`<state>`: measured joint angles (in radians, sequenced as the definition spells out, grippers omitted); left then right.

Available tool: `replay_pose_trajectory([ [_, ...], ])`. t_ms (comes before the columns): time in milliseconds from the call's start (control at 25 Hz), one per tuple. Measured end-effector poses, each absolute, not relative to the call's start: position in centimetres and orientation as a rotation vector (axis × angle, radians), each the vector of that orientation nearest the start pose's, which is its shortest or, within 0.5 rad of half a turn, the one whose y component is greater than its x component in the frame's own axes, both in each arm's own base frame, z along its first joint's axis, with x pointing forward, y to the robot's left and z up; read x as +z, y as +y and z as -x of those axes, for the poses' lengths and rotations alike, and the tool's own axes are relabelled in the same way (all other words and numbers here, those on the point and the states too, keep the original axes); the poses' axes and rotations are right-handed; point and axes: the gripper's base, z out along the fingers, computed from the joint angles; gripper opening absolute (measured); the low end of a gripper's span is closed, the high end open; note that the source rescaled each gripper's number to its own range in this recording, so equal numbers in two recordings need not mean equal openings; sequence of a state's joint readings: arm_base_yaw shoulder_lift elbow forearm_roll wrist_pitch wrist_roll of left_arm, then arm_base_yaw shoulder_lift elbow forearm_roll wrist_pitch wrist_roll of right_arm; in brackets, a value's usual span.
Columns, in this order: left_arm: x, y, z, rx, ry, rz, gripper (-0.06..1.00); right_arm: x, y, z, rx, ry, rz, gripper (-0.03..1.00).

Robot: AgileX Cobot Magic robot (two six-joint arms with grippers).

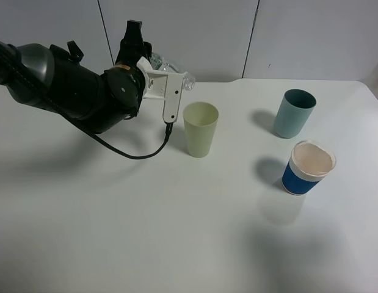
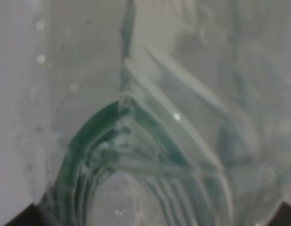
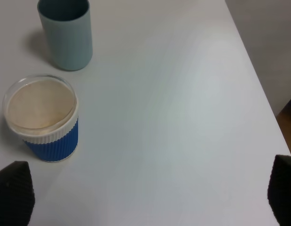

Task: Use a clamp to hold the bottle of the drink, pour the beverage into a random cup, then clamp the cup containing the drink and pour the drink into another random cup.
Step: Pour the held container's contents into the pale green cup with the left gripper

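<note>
Grips the bottle point(image 1: 162, 63) in the left hand point(image 1: 167, 82), shut tight on its clear body, lifted off the tabletop point(image 1: 176, 238) and tipped over, mouth close to the rim of the pale yellow-green tumbler point(image 1: 201, 129). Crowds the left wrist view with blurred plastic streaked green. Holds the right hand point(image 3: 147, 197) spread wide and empty near the tabletop's right edge, beside the blue-banded white cup point(image 3: 42, 117), teal tumbler point(image 3: 65, 33) beyond. Broad bare room along the front.
</note>
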<state>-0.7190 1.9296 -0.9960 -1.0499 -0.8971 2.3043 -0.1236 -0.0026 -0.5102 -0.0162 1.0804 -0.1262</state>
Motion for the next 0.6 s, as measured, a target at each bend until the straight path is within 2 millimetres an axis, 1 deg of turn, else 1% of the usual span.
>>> replay_pose_trajectory([
  [200,18.29,-20.64,-32.84,1.225,1.302,-1.449,0.0,27.85,-0.04,0.74,-0.175,2.056,0.002,1.0],
  [360,18.55,-20.6,-32.89,1.276,1.26,-1.462,0.0,27.85,-0.04,0.74,-0.175,2.056,0.002,1.0],
  [600,18.68,-20.54,-32.91,1.3,1.247,-1.459,0.0,27.85,-0.04,0.74,-0.175,2.056,0.002,1.0],
])
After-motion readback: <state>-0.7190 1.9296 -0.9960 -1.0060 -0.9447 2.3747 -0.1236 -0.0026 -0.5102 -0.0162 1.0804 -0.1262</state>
